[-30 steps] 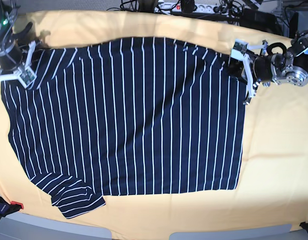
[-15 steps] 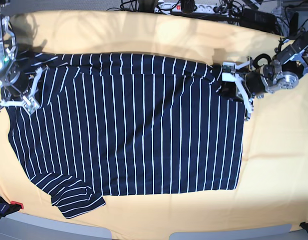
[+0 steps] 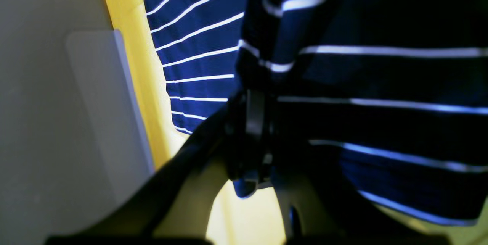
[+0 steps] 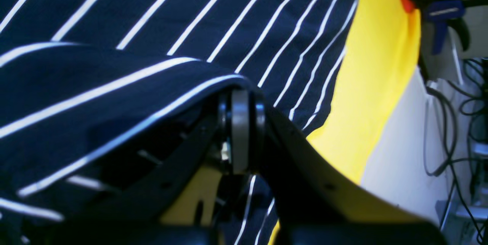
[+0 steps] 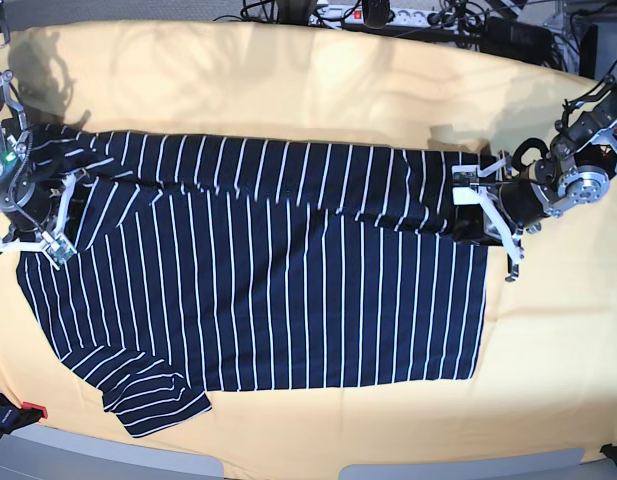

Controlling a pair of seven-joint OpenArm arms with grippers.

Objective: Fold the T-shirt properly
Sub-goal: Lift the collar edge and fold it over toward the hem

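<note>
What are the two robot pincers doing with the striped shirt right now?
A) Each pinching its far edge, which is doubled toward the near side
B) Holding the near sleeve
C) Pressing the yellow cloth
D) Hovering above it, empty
A: the left pincer and right pincer each grip the T-shirt, its far strip doubled over.

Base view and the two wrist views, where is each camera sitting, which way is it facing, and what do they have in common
Base view: high above, looking down on the T-shirt and yellow cloth; both arms show, left gripper and right gripper.
Left wrist view: on the left arm, looking along its shut fingers at pinched striped fabric.
Right wrist view: on the right arm, looking along its shut fingers under lifted fabric; a clamp holds the cloth edge.
Shared: all three show the T-shirt and yellow cloth.
</note>
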